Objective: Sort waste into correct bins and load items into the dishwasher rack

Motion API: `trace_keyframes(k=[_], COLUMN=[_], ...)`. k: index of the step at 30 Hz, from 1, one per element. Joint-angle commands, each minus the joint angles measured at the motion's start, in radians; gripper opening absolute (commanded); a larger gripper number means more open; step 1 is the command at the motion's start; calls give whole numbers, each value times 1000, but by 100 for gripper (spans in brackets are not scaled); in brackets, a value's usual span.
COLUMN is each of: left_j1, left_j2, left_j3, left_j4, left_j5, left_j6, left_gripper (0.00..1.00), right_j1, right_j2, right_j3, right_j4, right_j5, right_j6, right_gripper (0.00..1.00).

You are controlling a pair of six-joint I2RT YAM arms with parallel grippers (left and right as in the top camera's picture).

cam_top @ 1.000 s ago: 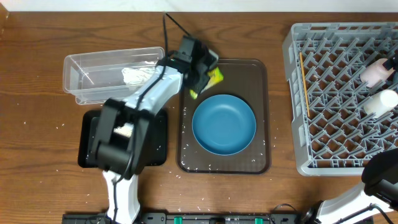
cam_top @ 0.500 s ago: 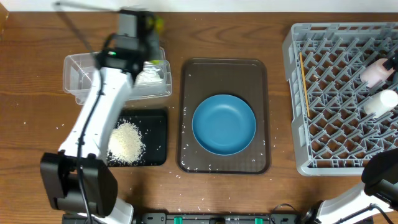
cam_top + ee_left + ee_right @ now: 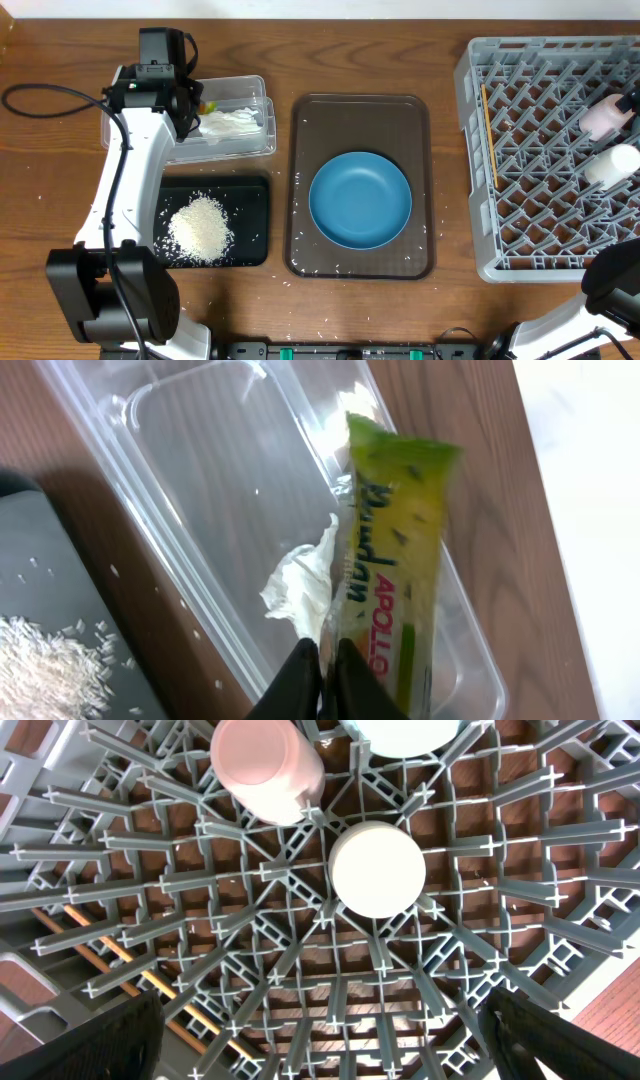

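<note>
My left gripper [image 3: 325, 660] is shut on the yellow-green snack wrapper [image 3: 395, 560] and holds it over the clear tub [image 3: 190, 575]. It also shows in the overhead view [image 3: 195, 103], near the tub's [image 3: 262, 150] middle. The crumpled white napkin [image 3: 235, 122] lies in the tub. The rice pile [image 3: 200, 228] lies on the black tray [image 3: 255, 200]. The blue bowl [image 3: 360, 200] sits on the brown tray [image 3: 300, 130]. The grey rack [image 3: 475, 150] holds the pink cup [image 3: 268, 768], the white cup [image 3: 378, 868] and the chopsticks [image 3: 489, 135]. My right gripper [image 3: 325, 1040] is open above the rack floor.
Loose rice grains are scattered over the wooden table and the brown tray. A pale round rim [image 3: 405, 730] shows at the top edge of the right wrist view. The right arm's base [image 3: 610, 285] stands at the front right, beside the rack.
My left arm has carried the wrapper from the brown tray leftward to over the clear tub. The rice on the black tray is uncovered now. The right side has not moved.
</note>
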Motion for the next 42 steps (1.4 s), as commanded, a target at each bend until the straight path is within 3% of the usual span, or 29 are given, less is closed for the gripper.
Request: trace_keyframes(k=[1,5,7,9,15,20,25,35,42], left_j1=[2,2,2,2,9,58,154,443,545], left_j2=[8,8,8,8,-18,-101,-216,-252,-235], left_j3=[-13,-13,-13,-13,-13,-13,-13,-13,-13], left_j4=[-2,2,2,2,2,-3,-37,-172,-245], left_j5=[-24,-24,-24,-24,-36,-171,-275,-203,-184], left_j6=[-148,-150,-149,-147,-83,-18,25,24,24], left_gripper=[15,17,36,45,51,53,63,75,86], right_j1=[6,6,6,6,6,6,6,6,6], right_j2=[2,2,2,2,2,2,2,2,2], right_j3=[4,4,4,4,4,4,4,4,4], right_j4=[-1,-1,-1,-1,-1,-1,-1,-1,-1], right_j5=[-3,-3,-3,-3,-3,-3,-3,-3,-3], right_j6=[13,13,13,13,13,13,13,13,13], right_gripper=[99,99,99,99,99,99,99,99,99])
